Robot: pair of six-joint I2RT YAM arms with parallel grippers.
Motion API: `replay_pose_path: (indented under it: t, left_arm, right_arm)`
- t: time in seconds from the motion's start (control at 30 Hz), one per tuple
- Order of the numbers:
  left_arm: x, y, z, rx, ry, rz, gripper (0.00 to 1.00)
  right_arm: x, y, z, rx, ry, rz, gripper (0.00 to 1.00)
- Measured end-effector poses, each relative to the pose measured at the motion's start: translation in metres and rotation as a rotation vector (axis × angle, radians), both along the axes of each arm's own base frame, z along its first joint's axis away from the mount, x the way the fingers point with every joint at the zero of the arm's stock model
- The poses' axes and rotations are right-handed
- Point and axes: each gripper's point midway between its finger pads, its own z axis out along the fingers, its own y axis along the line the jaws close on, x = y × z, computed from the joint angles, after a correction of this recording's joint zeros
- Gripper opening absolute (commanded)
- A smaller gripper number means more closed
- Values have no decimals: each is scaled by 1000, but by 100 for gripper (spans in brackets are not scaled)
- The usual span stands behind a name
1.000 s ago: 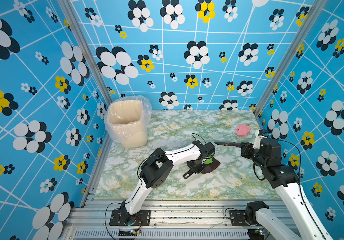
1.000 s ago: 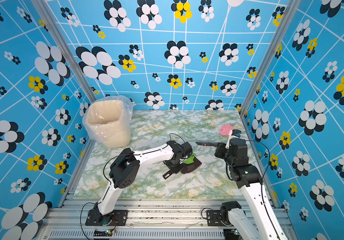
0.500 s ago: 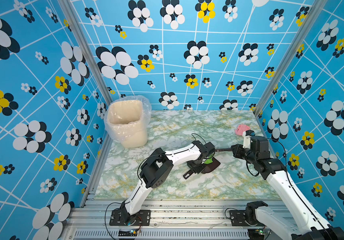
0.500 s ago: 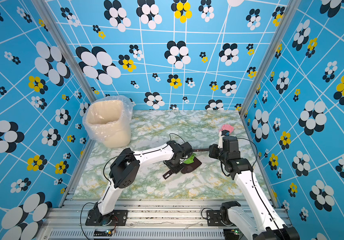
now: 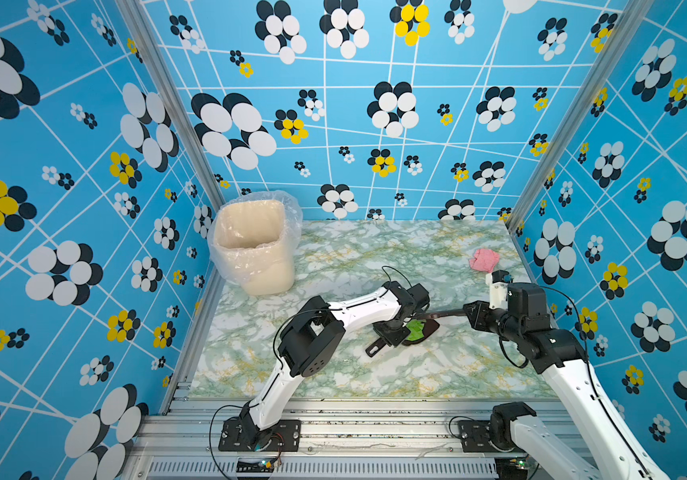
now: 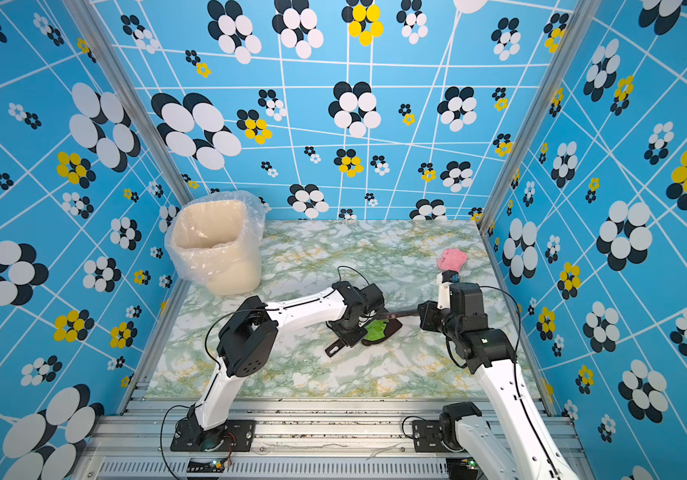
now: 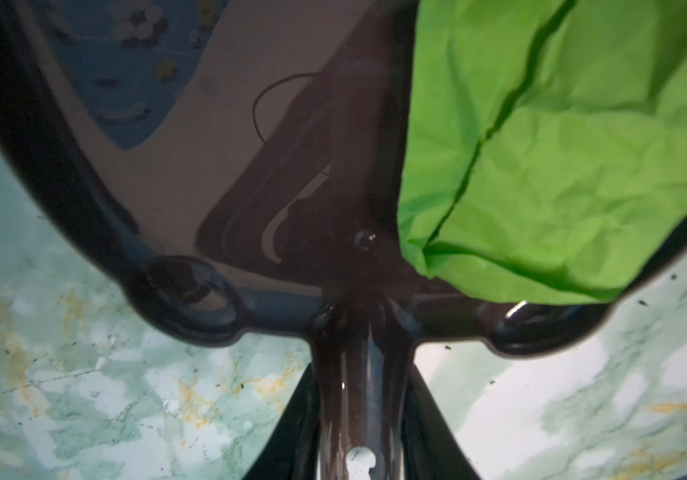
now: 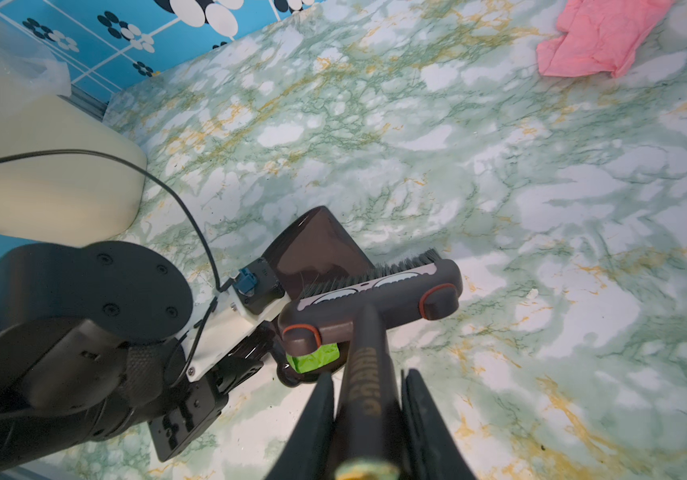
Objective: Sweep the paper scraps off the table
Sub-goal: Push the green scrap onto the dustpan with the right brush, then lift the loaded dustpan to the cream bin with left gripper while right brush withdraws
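At far left, a lined bin (image 5: 254,249) stood on the surface (image 5: 333,374). Near the centre, the left end effector (image 7: 360,415) was clenched on the handle of a brown dustpan (image 5: 429,330) resting on the surface, with a green paper scrap (image 5: 415,330) inside it. The right end effector (image 8: 369,407) grasped a brush (image 8: 375,299), whose head was at the dustpan, just beside the green paper scrap. A pink paper scrap (image 5: 484,259) lay near the right wall.
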Motion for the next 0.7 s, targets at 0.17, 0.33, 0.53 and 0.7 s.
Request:
replay_pose_path:
  t: [0.17, 0.33, 0.53, 0.7]
  left_arm:
    - [1, 9, 7, 8, -18, 11, 0]
    - [4, 19, 20, 6, -43, 31, 0]
    - [12, 31, 56, -26, -93, 55, 0]
    - [18, 48, 83, -31, -109, 73, 0]
  right_arm:
    - [-4, -16, 11, -12, -41, -100, 0]
    - [-7, -32, 31, -20, -114, -194, 0]
    - [-17, -53, 52, -30, -209, -312, 0]
    - [-19, -61, 55, -40, -224, -355, 0]
